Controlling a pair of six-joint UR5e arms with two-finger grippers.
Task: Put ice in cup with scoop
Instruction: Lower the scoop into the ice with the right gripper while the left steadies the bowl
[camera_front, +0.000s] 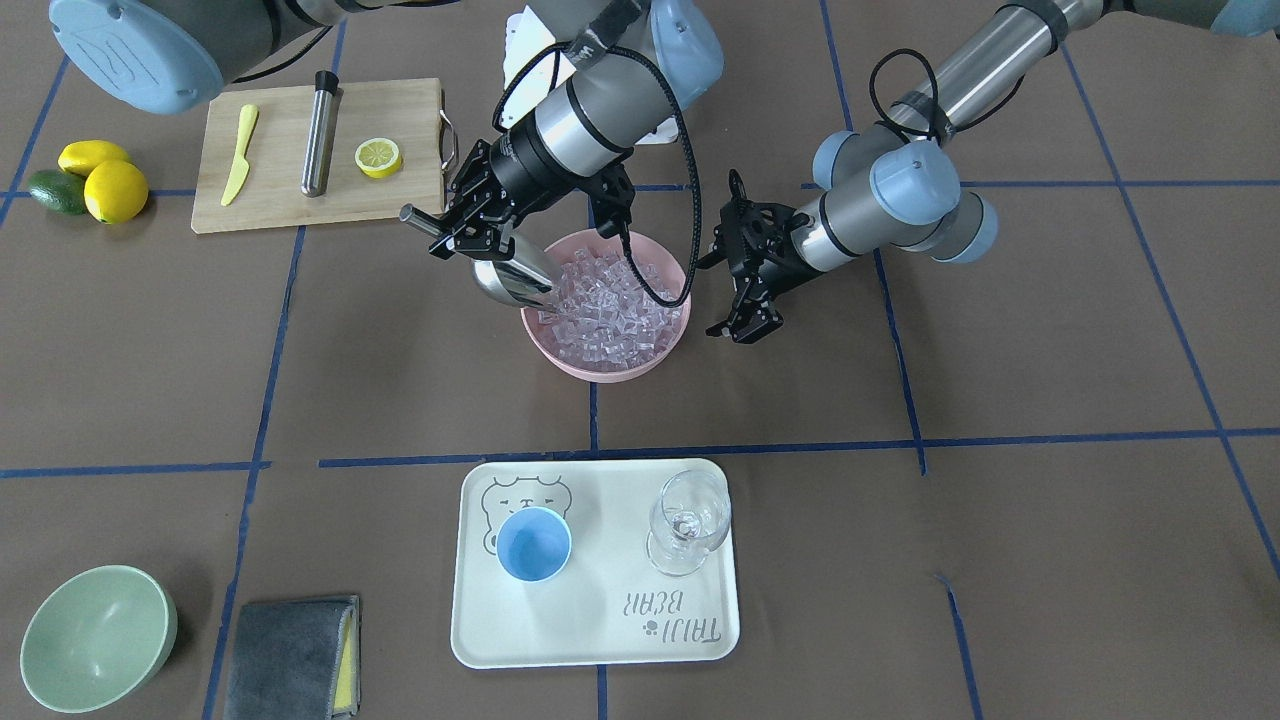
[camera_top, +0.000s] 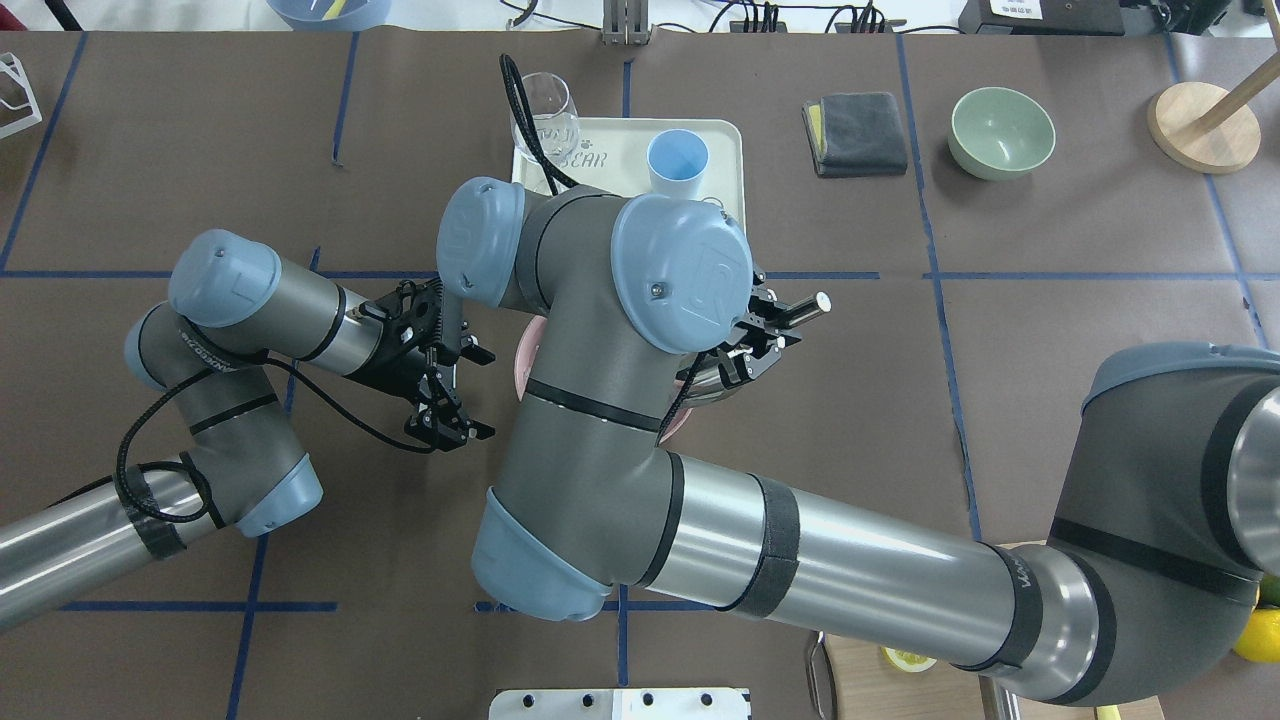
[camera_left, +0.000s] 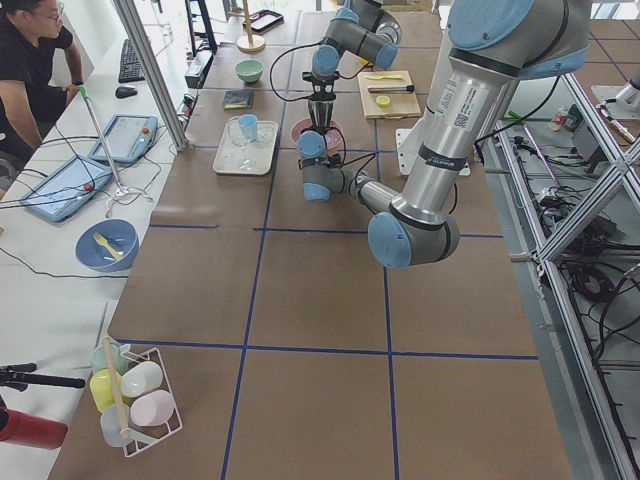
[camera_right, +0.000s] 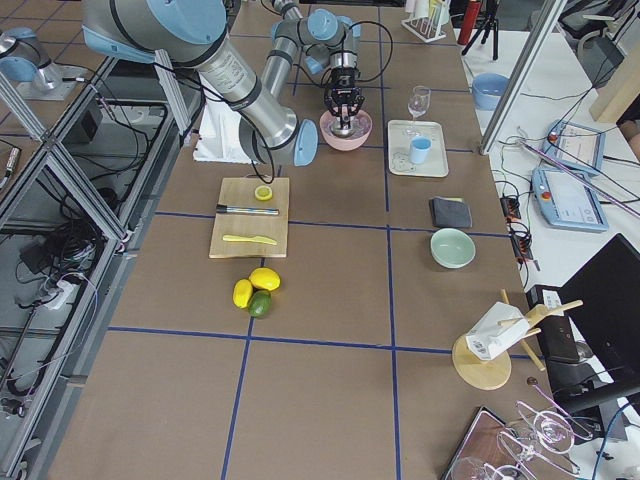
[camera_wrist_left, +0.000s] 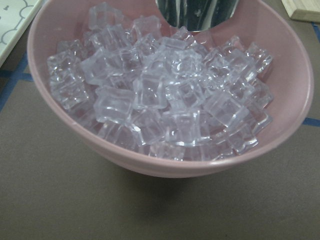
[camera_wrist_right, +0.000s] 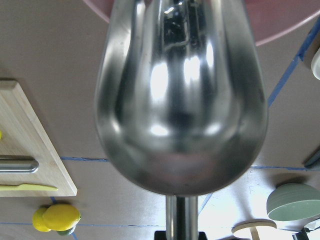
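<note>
Right fingers clamp the scoop by its handle, trough just beyond them at the ice in the pink bowl; left fingers spread empty beside it; cup well apart

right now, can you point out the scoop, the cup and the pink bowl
scoop (camera_front: 510, 284): exterior front-facing view, on its shiny trough
cup (camera_front: 534, 544): exterior front-facing view, on its blue inside floor
pink bowl (camera_front: 600, 367): exterior front-facing view, on its near outer wall
</note>
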